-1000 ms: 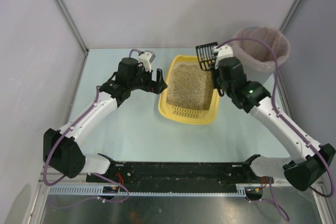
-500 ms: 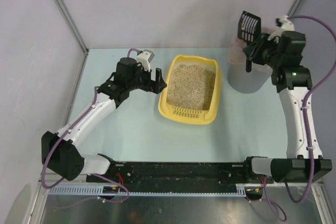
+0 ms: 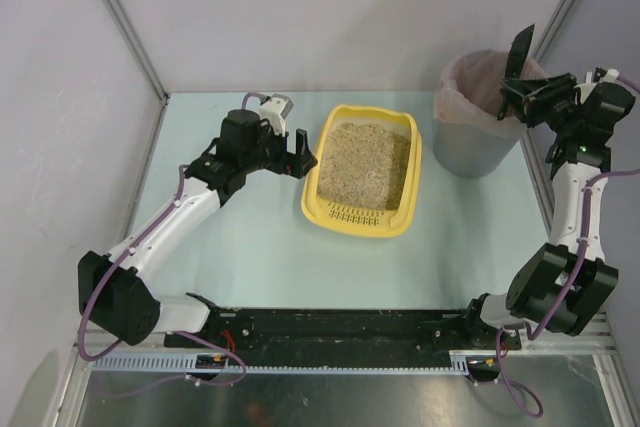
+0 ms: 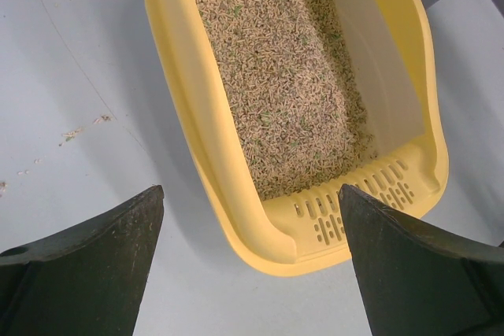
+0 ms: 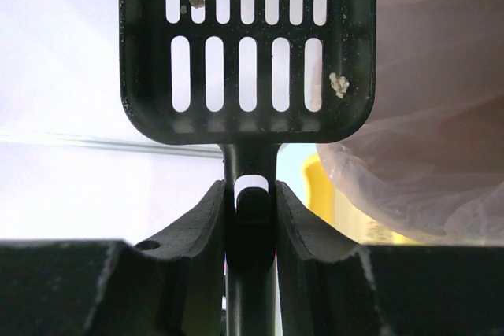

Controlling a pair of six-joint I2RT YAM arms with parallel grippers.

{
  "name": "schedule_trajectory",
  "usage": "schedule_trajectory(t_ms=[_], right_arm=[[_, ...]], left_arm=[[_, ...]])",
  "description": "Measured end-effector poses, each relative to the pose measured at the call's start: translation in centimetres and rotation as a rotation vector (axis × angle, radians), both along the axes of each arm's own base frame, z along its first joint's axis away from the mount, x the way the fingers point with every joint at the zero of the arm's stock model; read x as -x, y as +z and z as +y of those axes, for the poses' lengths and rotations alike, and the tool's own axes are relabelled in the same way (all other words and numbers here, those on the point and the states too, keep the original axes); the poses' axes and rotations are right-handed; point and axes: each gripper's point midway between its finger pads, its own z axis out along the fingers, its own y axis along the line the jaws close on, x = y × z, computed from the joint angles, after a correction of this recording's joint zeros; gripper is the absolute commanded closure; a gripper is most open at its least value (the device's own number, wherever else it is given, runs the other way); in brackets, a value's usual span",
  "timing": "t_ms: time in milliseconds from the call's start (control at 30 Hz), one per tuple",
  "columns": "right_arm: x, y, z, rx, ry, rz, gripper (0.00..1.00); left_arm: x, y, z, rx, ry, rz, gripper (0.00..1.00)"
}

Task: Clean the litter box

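Just left of the box (image 3: 355, 219), our left gripper (image 3: 300, 154) hangs wide open, empty. Farther, right of the box, our right gripper (image 5: 252, 194) pinches the scoop (image 5: 247, 53) by the bin (image 3: 468, 155); we should tip it over the bin, shaking bits (image 5: 339, 84) loose.

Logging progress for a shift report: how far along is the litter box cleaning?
Done: the scoop is out of the litter box and nearly empty, only crumbs stuck to its slots. In hand: the right gripper clamps its handle, holding it at the rim of the bin. The left gripper is open beside the box. Left: I cannot tell whether clumps remain in the litter.
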Motion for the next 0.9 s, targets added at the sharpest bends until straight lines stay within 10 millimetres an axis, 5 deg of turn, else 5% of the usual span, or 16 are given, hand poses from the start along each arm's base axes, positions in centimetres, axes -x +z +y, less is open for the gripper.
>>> schedule_trajectory(t_ms=[367, 900], right_arm=[[-1.9, -2.6, -1.1, -0.574, 0.089, 0.081, 1.0], [-0.5, -2.5, -1.1, -0.6, 0.157, -0.151, 1.0]], left_arm=[[0.0, 0.0, 0.0, -0.001, 0.001, 0.0, 0.05], [-0.1, 0.0, 0.2, -0.005, 0.011, -0.003, 0.04]])
